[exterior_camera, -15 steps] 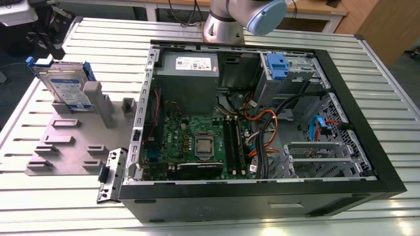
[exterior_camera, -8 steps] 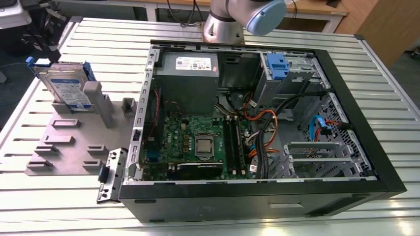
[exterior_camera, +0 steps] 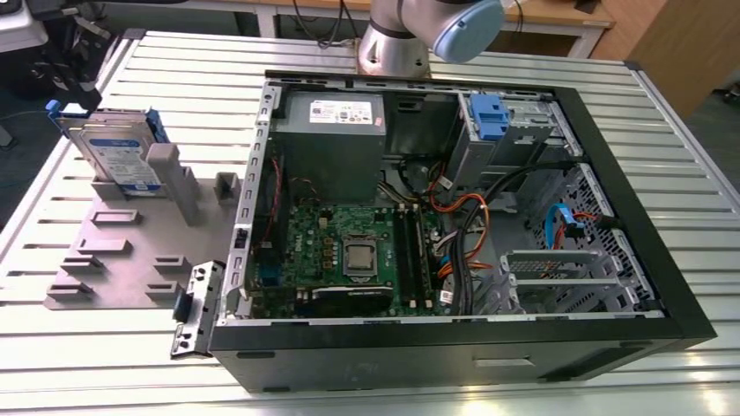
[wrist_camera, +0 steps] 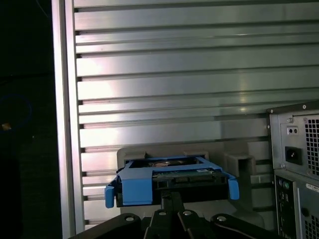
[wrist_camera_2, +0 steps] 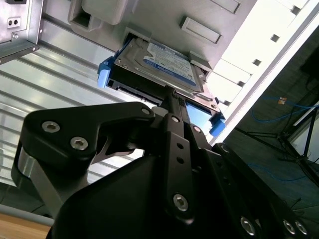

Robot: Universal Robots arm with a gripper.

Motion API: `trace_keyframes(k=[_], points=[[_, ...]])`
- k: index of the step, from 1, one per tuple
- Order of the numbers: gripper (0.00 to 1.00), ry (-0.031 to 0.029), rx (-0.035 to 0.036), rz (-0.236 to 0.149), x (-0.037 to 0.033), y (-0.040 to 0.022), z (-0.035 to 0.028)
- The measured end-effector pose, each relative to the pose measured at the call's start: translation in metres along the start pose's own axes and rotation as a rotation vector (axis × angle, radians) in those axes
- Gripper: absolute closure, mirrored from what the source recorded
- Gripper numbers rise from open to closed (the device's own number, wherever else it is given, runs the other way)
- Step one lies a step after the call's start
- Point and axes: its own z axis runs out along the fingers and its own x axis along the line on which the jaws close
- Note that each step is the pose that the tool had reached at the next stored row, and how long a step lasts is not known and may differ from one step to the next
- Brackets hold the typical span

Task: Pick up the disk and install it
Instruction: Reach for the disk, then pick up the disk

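Second wrist view: our fingers [wrist_camera_2: 172, 134] look narrow, tips right at the disk [wrist_camera_2: 164, 62], just ahead in its grey stand [wrist_camera_2: 164, 15]. Pick-up step, not lifted yet; our fingers are already shut.

Disk [exterior_camera: 116, 154]: flat rectangular silver hard drive with a white-and-blue label on its broad face and blue plastic rails round the edges. It stands on edge, leaning slightly, slotted between the raised posts of the grey fixture plate [exterior_camera: 127, 256], at the plate's far corner on the exterior view's left. It is not lifted. The second wrist view shows the disk [wrist_camera_2: 164, 62] label side with blue tabs at both ends. The first wrist view shows the disk [wrist_camera: 184, 175] edge-on, connector edge showing inside the blue frame.
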Motion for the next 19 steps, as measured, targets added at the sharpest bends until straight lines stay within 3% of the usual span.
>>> trace_keyframes(k=[13,19], points=[[0.89,0.0000,0.0000,-0.002,0.0001,0.0000,0.0013],[0.89,0.0021,-0.0012,-0.057,0.0001,0.0000,0.0013]])
